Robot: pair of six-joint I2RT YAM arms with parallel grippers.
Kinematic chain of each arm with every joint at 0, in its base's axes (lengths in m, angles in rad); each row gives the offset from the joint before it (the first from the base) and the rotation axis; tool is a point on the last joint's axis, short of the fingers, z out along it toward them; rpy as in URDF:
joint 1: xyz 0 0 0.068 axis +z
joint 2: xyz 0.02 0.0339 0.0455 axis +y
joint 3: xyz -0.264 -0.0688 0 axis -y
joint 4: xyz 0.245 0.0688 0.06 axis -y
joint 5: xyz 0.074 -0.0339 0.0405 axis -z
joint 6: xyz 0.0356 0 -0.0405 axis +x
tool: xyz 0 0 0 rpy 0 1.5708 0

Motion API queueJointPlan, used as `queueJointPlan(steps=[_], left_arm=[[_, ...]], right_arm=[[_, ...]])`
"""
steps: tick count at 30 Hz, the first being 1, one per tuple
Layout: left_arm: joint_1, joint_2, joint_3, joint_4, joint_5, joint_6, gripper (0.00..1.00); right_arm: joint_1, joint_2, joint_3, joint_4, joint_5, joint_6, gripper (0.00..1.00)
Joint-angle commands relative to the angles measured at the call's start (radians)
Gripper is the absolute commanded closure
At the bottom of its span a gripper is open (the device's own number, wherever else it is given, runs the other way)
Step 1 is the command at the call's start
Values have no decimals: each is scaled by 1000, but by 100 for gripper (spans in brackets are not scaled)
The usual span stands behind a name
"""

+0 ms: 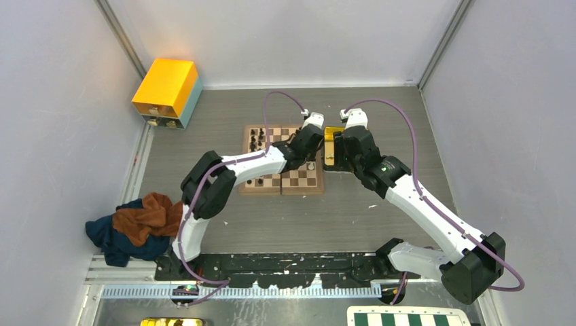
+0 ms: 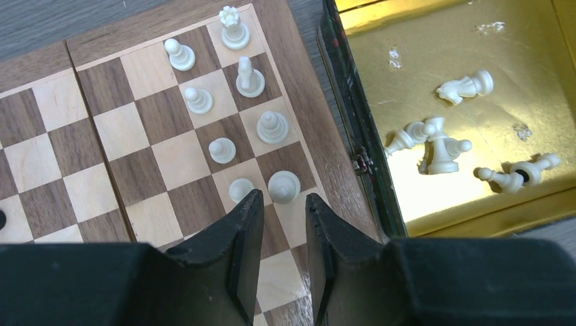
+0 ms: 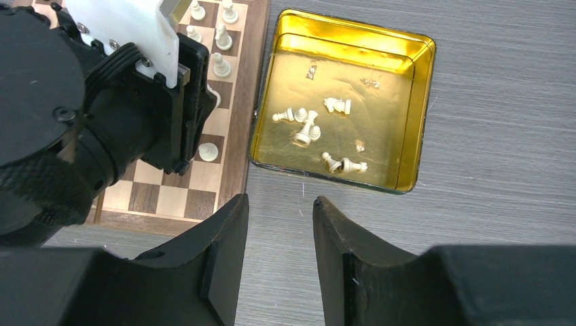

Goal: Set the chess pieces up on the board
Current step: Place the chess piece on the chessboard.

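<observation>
Two pincers were observed over the table. One wooden chessboard was lying flat, and one gold tray stood just beside its right edge.

Eight cream-white chess pieces were counted upright on the board in the left wrist view. They were arranged in two adjoining files of four along the edge nearest the tray, and one pawn was partly hidden by a finger. A group of black pieces was noted at the opposite edge of the board; its number could not be determined.

Seven white pieces were made out inside the tray, most of them toppled. Several overlapped, so this count is given with reservation.

The left pincer was held above the board's white end, with its fingers only narrowly parted and nothing gripped. One white piece stood just beyond the fingertips.

The right pincer was only partly open and empty. It was positioned over bare table just short of the tray's near wall.
</observation>
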Motion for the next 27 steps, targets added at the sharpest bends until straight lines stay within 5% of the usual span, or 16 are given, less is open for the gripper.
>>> queueJointPlan(steps=[1,14,27], left_arm=[[-21,-96,-19,29,-9,-10,69],[-36,-401,-232,-32,-95,-33,69],[-36,-738,-448,-86,-160,-35,69]], right_arm=[[-2,-20,20,39,24,9,54],[-3,53,68,30,-22,50,57],[8,316,160,111,-184,200,94]])
